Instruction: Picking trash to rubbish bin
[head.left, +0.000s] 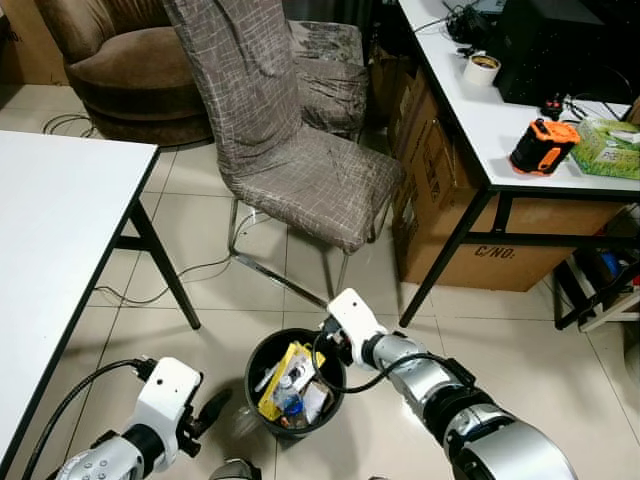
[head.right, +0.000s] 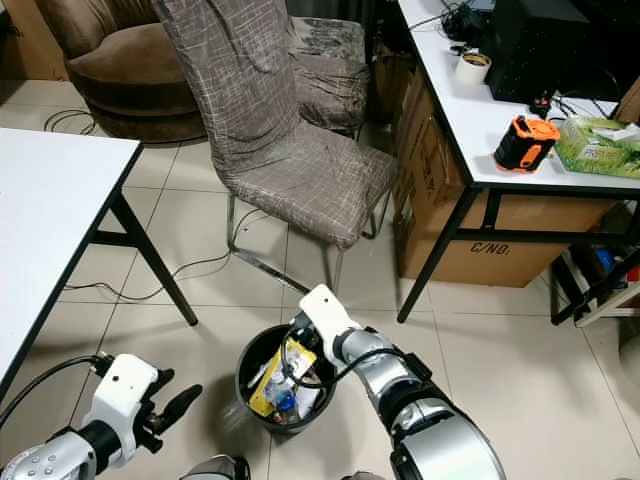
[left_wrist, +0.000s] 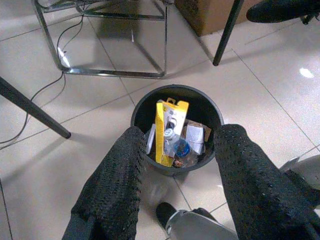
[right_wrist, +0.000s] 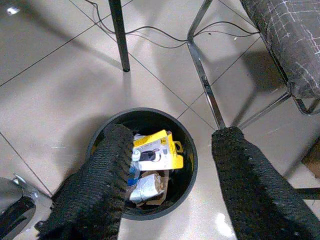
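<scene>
A black round rubbish bin (head.left: 252, 385) stands on the tiled floor in front of me. Inside it lie a yellow package (head.left: 284, 374), a plastic bottle (head.left: 291, 402) and crumpled white paper (right_wrist: 145, 186). My right gripper (right_wrist: 172, 134) hangs open right above the bin's far-right rim, with nothing between its fingers (right_wrist: 102, 175). My left gripper (head.left: 212, 408) is held high above the floor, left of the bin, and points at it. It is open too, and its fingers (left_wrist: 117, 175) are empty.
A grey covered chair (head.left: 300, 170) with chrome legs stands just behind the bin. The white table (head.left: 50, 230) is on the left. On the right is a desk (head.left: 480, 120) with a cardboard box (head.left: 440, 200) under it. Cables (head.left: 190, 270) lie on the floor.
</scene>
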